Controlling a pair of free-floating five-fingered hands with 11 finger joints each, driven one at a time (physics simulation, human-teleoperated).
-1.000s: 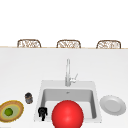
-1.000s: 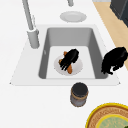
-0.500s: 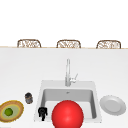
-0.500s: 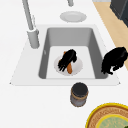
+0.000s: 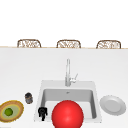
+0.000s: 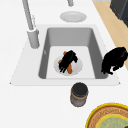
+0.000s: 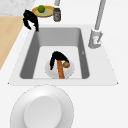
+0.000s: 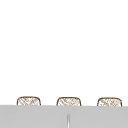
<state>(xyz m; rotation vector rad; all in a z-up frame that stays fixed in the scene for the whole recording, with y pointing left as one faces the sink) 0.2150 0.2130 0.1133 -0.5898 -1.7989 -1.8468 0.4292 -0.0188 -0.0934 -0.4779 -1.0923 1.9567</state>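
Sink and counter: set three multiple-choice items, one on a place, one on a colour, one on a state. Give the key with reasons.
1. The right robot hand is
A. on the tap
B. over the sink plate
C. above the bowl

2. The fruit in the bowl is
A. green
B. red
C. purple

3. The counter plate right of the sink is
A. piled with food
B. broken
C. bare

Key:
1 B, the side views show it inside the basin above the plate that bears orange food.
2 A, the front view shows a green round fruit.
3 C, nothing lies on its grey surface.
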